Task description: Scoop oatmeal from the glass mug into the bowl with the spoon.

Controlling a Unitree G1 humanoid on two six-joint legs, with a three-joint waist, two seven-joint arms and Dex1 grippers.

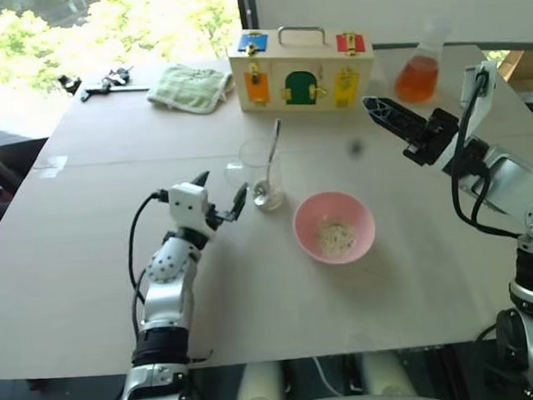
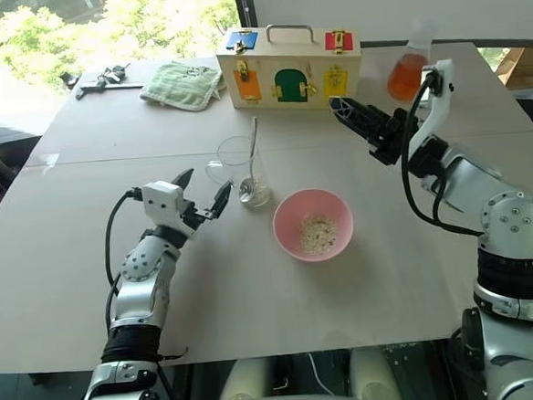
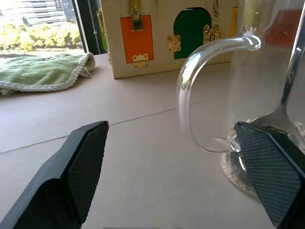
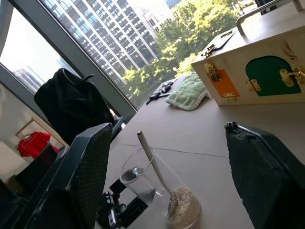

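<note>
Left fingers: the left gripper (image 1: 219, 196) stands spread wide and empty, its tips just beside the handle of the glass mug (image 1: 261, 171); in the left wrist view one pad (image 3: 269, 179) overlaps the mug's foot, and contact cannot be told.
Right fingers: the right gripper (image 2: 352, 113) hangs partly open above the table (image 1: 88, 267), holding nothing.
Spoon: the spoon (image 2: 251, 155) stands in the mug, handle leaning on the rim.
Oatmeal: a small heap of oatmeal (image 1: 335, 237) lies in the bowl (image 1: 333, 226); the right wrist view also shows flakes in the mug's bottom.
Bowl: near the mug, apart from it.
Behind: a wooden latch box (image 1: 299, 68), a green cloth (image 1: 188, 86) and a flask (image 1: 418, 72) with orange liquid.
</note>
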